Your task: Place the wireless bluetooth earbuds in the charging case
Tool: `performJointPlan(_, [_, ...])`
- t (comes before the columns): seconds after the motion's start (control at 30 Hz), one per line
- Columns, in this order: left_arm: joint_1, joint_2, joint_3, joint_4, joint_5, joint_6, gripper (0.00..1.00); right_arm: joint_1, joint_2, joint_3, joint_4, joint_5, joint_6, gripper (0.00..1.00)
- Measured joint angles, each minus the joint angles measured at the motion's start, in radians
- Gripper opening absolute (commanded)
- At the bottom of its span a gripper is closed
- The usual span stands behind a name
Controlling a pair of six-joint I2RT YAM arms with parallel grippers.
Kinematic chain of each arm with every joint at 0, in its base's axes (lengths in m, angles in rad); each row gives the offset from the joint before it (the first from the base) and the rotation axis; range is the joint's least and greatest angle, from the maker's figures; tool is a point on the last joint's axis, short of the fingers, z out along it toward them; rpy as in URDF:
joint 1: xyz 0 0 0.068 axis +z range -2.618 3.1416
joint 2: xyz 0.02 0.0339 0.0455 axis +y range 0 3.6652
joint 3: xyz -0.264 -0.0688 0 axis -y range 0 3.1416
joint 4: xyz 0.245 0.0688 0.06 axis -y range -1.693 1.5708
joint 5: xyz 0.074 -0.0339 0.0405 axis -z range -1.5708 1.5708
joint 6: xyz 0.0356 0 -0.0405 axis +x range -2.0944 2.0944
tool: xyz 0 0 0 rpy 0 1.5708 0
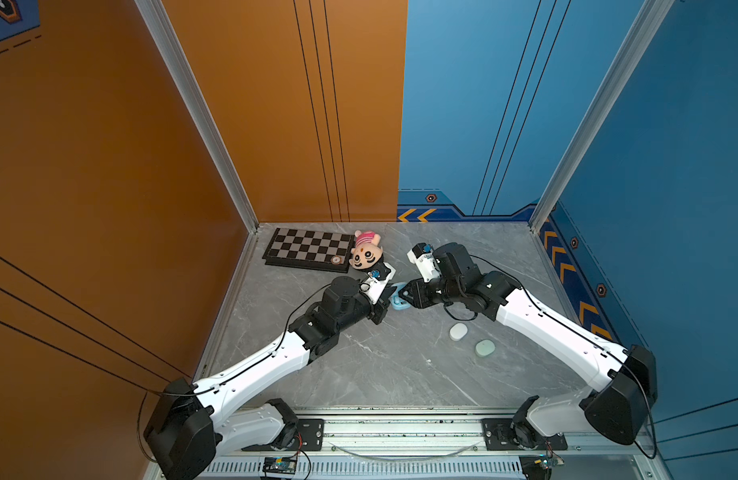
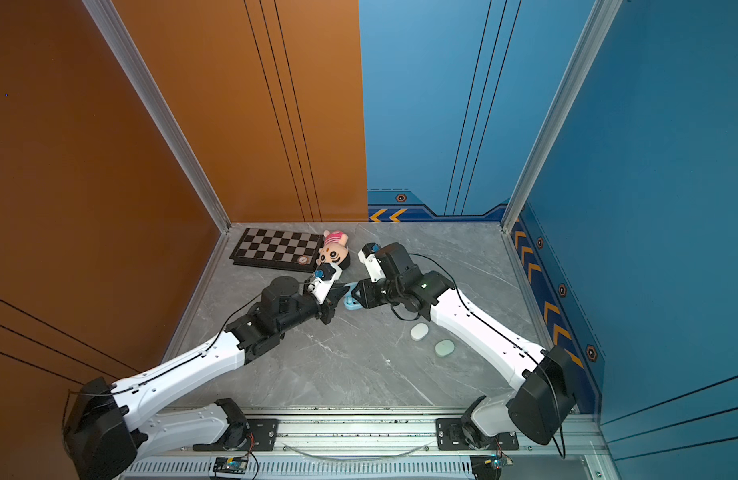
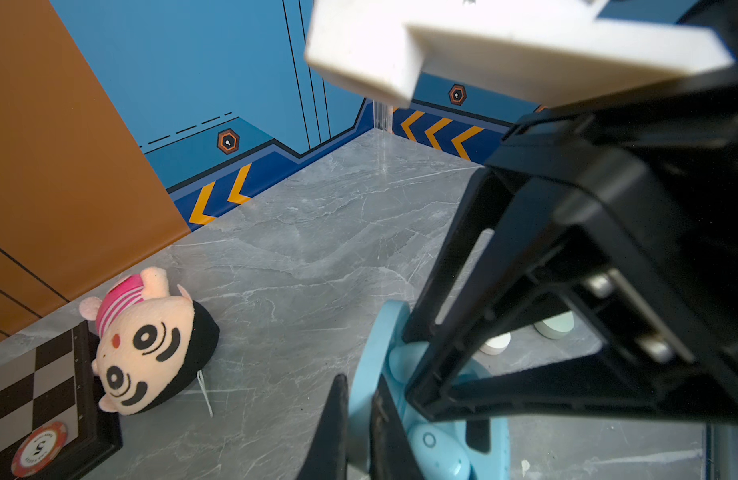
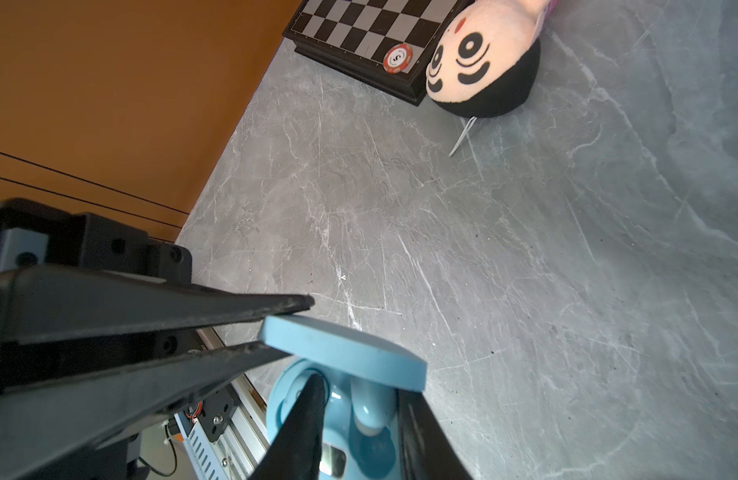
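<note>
In both top views the pale blue charging case is seen open in the left gripper's hold, well above the grey table, just below the middle of the frame. The left gripper and the right gripper are found tip to tip over it. A white case and a mint case are seen to its lower right, apart from both grippers. A chessboard and a plush head are placed to its upper left.

In the left wrist view, at the lower middle, the left gripper is shown clamped tight on the upright lid. One earbud is seated in the base at the bottom edge. A second earbud is framed by the right gripper's fingers.

In the right wrist view, at the bottom centre, the right gripper is shown partly spread. The second earbud is seen between the jaws, over the base. A gap is visible on one side of it; contact on the other side cannot be judged. The lid is pinched by the left gripper's fingers, entering from the left edge.
</note>
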Motion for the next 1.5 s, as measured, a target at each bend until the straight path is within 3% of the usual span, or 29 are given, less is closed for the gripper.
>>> performJointPlan(0.43, [0.000, 0.000, 0.003, 0.000, 0.000, 0.000, 0.00, -0.001, -0.012, 0.000, 0.000, 0.006, 0.002, 0.33])
performJointPlan(1.5, [0.000, 0.000, 0.014, 0.000, -0.003, 0.001, 0.00, -0.002, -0.015, 0.000, 0.002, 0.032, 0.008, 0.08])
